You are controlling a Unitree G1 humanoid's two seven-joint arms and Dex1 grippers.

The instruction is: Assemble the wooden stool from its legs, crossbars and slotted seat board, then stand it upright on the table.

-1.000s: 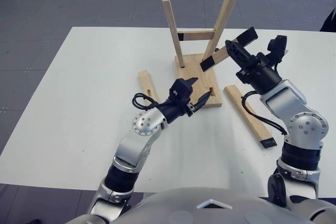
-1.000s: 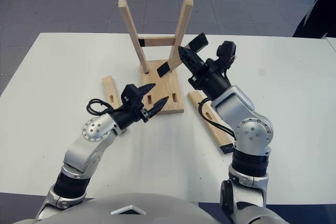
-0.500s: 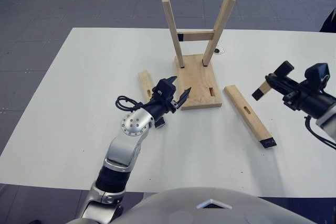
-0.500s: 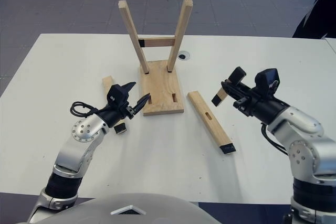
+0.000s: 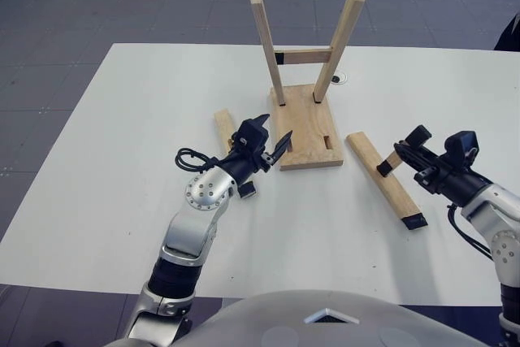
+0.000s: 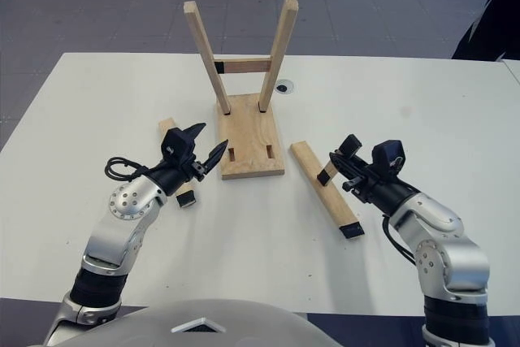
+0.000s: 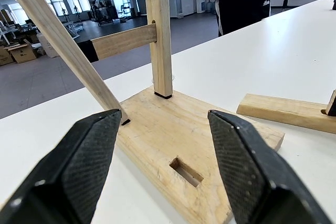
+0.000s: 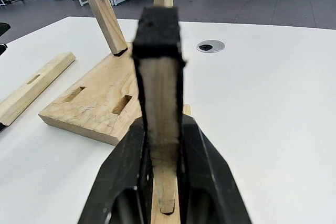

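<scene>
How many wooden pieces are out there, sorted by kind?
Seat board: 1
Legs: 4, two standing in it, two loose on the table
Crossbars: 2, one fitted between the standing legs, one in the right claw
Total: 7 wooden pieces

No text can be read — small print on a person's dark top (image 7: 262,4) is too blurred; nothing else is legible.

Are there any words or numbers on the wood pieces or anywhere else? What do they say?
None can be read. The seat board, standing legs, loose legs and the crossbar in the right hand are bare wood with no writing. Nothing in the room behind is clear enough to read.
</scene>
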